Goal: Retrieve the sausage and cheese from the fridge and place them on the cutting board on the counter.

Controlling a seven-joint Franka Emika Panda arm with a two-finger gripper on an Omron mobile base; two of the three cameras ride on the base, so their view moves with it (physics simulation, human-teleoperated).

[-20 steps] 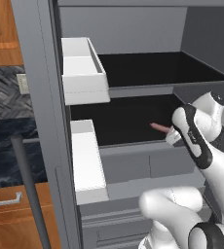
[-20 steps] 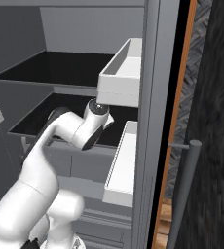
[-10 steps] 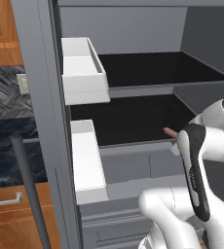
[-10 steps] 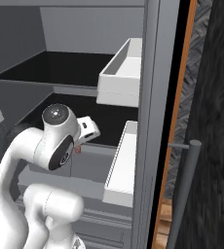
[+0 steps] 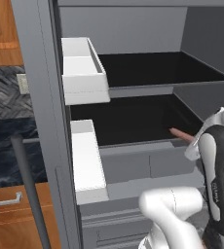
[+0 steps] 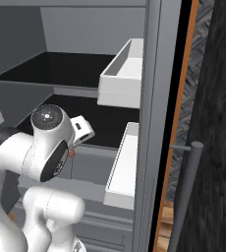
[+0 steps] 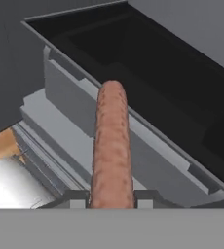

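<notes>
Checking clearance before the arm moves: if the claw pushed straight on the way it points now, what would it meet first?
Probably the grey front lip of the fridge's lower dark shelf. The claw is shut on the sausage, whose tip would touch first; depth is unclear.

Two base views flank the arm — both facing the open fridge [image 5: 133, 160], hand view close along its shelf edge.

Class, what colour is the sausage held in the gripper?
Reddish-pink with a mottled surface; the sausage shows best in the hand view, clamped by the gripper.
</notes>
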